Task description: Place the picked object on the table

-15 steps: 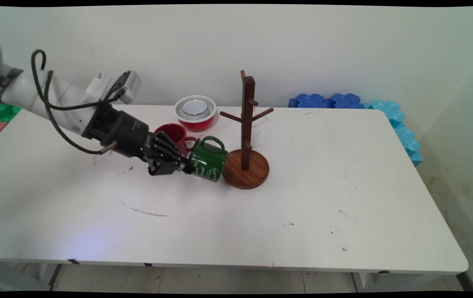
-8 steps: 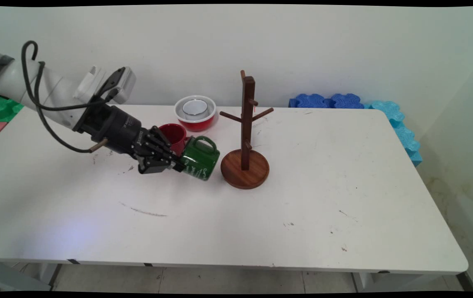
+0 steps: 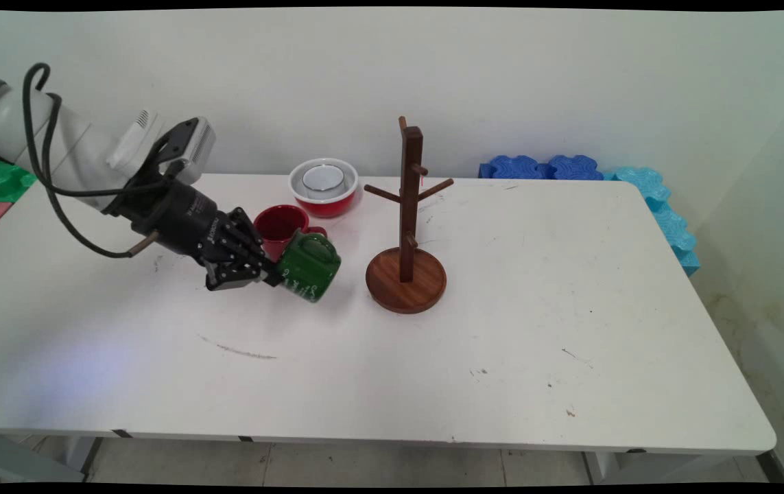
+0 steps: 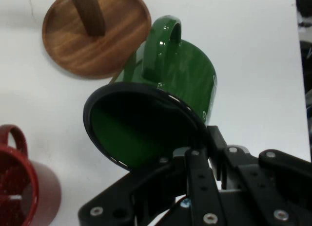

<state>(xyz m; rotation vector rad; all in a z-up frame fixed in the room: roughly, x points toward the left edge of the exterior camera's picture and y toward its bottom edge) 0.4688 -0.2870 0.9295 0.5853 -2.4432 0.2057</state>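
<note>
At the left of the main view the white arm's black two-finger gripper (image 3: 269, 276) holds a glossy green enamel mug with white lettering (image 3: 308, 267) by its rim — in the hand view one finger sits inside the mug's dark-edged mouth (image 4: 141, 126) and the other outside, clamped on the wall. The mug is tilted on its side, mouth toward the hand, handle up; it appears lifted clear of the white table (image 3: 433, 357).

Over the last second the gripper and mug have drawn back leftward. A second ago the mug was touching or overlapping the edge of the round base; now it is apart from it.

Just behind the green mug stands a dark red mug (image 3: 282, 224), upright, close to it but whether touching I cannot tell. Further back is a red bowl with a white inside (image 3: 324, 185).

To the right stands the dark wooden mug tree with a round base (image 3: 406, 226), its pegs bare. At the far right edge, blue foam blocks (image 3: 570, 167) lie against the wall.
</note>
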